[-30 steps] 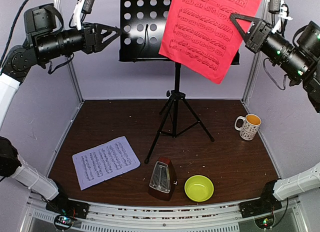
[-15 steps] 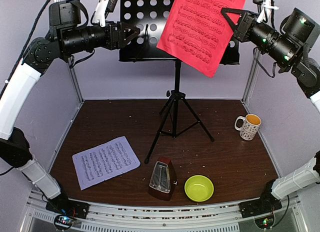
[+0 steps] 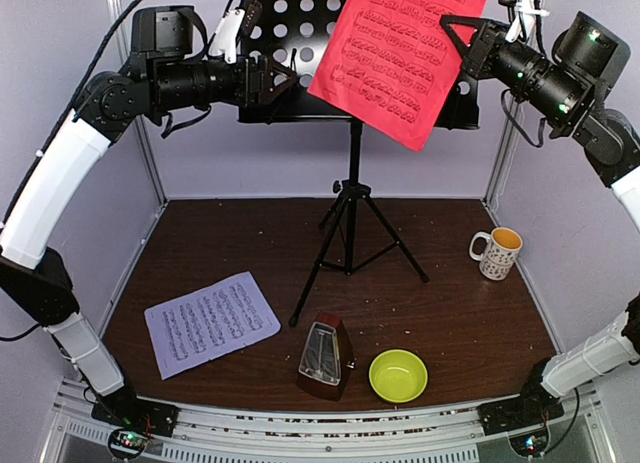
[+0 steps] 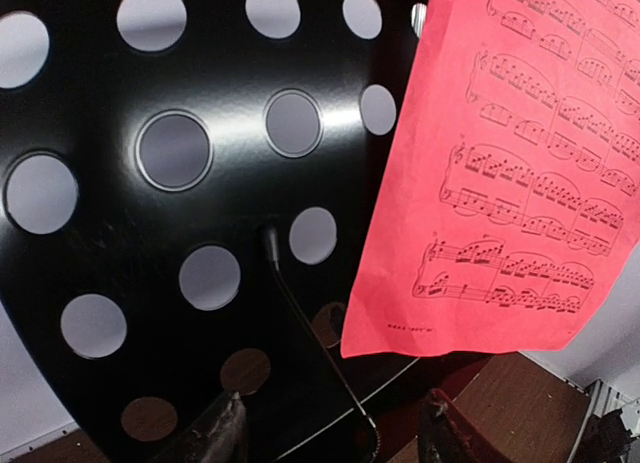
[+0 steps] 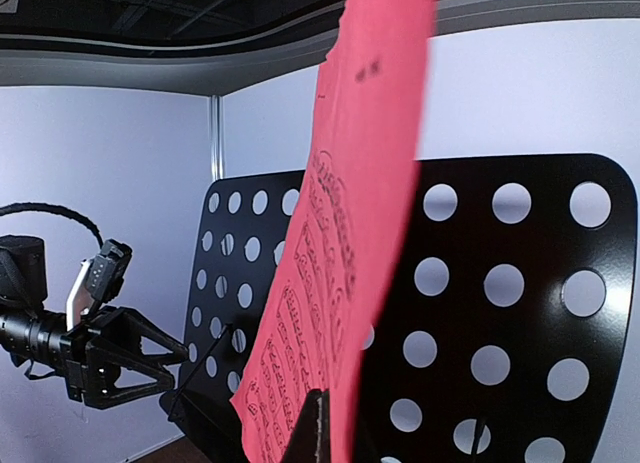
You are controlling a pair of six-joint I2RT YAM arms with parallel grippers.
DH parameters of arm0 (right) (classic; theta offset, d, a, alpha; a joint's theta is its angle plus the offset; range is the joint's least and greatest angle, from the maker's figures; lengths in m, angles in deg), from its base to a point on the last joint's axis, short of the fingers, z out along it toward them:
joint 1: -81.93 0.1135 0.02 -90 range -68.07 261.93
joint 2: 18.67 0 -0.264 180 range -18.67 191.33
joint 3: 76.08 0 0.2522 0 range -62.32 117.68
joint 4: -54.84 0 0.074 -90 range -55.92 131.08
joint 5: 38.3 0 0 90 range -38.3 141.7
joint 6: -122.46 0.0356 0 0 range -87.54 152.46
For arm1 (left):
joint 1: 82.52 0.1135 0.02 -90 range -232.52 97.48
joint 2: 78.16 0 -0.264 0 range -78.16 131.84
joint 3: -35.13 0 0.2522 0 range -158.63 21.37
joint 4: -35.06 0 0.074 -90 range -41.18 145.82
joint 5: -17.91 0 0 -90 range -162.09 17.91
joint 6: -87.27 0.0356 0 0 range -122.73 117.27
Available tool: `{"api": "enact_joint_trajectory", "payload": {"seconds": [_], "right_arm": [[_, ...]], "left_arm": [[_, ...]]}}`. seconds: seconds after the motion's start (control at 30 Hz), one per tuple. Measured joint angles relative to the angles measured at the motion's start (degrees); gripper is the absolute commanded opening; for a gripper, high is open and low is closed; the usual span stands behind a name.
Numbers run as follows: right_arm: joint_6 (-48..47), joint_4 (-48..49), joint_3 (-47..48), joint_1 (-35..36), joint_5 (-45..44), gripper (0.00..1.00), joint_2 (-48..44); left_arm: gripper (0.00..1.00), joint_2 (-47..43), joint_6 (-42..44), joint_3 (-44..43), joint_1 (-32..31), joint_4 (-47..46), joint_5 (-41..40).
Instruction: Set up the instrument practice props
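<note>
The black music stand [image 3: 290, 23] stands on tripod legs at the back centre. My right gripper [image 3: 456, 35] is shut on the red music sheet [image 3: 400, 53] and holds it tilted in front of the stand's desk; the right wrist view shows the red sheet [image 5: 350, 233] at a steep slant before the desk [image 5: 500, 283]. My left gripper [image 3: 284, 85] is open at the desk's lower left edge. In the left wrist view its fingers [image 4: 215, 438] straddle the desk's bottom ledge [image 4: 300, 413]. The light purple music sheet [image 3: 210, 323] lies flat at the front left. The brown metronome [image 3: 325, 358] stands at the front centre.
A yellow-green bowl [image 3: 398, 375] sits right of the metronome. A patterned white mug [image 3: 497, 253] stands at the right. The stand's tripod legs [image 3: 350, 243] spread over the middle of the brown table. Pale lavender walls close in the back and sides.
My left arm has swung right and brought its open gripper up to the stand's desk. My right gripper has shifted a little left and up with the red sheet.
</note>
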Motion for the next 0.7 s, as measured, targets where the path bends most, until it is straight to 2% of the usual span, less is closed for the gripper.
{"api": "enact_joint_trajectory", "payload": {"seconds": [0.23, 0.7], "right_arm": [[-0.1, 0.3, 0.0, -0.9, 0.3, 0.00, 0.8], [-0.1, 1.4, 0.3, -1.7, 1.8, 0.00, 1.6]], "left_arm": [[0.58, 3.6, -3.3, -2.6, 0.0, 0.9, -1.2], [0.39, 5.9, -8.3, -5.4, 0.2, 1.2, -2.5]]}}
